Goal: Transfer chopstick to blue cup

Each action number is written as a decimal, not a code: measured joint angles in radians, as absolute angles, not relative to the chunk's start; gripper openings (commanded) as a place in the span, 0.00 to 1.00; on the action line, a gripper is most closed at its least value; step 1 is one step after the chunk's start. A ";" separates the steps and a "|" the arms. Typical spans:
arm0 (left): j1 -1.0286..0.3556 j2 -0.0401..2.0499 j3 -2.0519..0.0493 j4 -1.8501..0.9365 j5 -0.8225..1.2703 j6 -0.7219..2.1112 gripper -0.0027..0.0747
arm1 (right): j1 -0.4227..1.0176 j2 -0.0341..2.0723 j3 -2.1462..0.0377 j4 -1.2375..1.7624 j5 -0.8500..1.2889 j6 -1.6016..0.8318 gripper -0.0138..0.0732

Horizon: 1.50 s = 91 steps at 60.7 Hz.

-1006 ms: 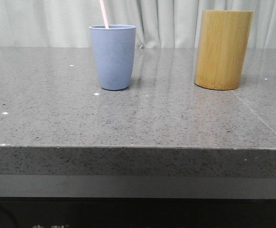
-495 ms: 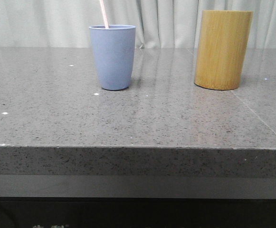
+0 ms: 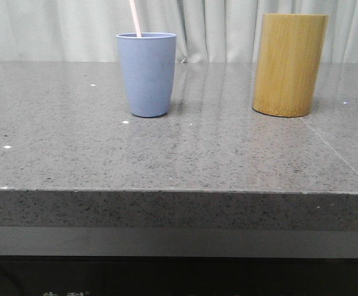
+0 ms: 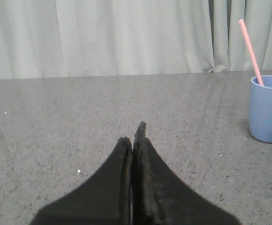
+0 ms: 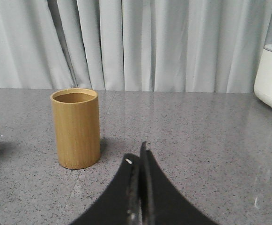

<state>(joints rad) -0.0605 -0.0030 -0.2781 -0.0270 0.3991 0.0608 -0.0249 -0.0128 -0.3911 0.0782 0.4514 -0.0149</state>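
Chopstick (image 3: 134, 18) leans in blue cup (image 3: 146, 74), left gripper (image 4: 134, 136) and right gripper (image 5: 140, 157) closed, empty; a stray arm swing could topple the cup.

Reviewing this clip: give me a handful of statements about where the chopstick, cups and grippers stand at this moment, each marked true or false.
1. The chopstick stands in the blue cup. True.
2. The bamboo cylinder lies on its side. False: it stands upright on the table.
3. The left gripper is shut, holding nothing. True.
4. The right gripper grips the bamboo cylinder. False: it is shut, empty and apart from it.
5. The blue cup touches the bamboo cylinder. False: bare table lies between them.
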 measured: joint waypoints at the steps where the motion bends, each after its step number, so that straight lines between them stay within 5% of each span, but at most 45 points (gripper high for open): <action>1: -0.056 -0.006 -0.268 -0.029 0.399 0.061 0.01 | -0.025 -0.013 -0.391 0.078 0.451 -0.015 0.08; 24: -0.035 -0.006 0.001 -0.043 0.244 0.061 0.01 | -0.025 -0.013 -0.391 0.079 0.451 -0.015 0.08; 91: -0.035 -0.006 0.001 -0.057 0.186 0.061 0.01 | -0.025 -0.013 -0.387 0.079 0.451 -0.015 0.08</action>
<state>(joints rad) -0.0353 -0.0055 0.0013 -0.0570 0.1860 0.0608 -0.0249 -0.0128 -0.3873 0.0789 0.4514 -0.0149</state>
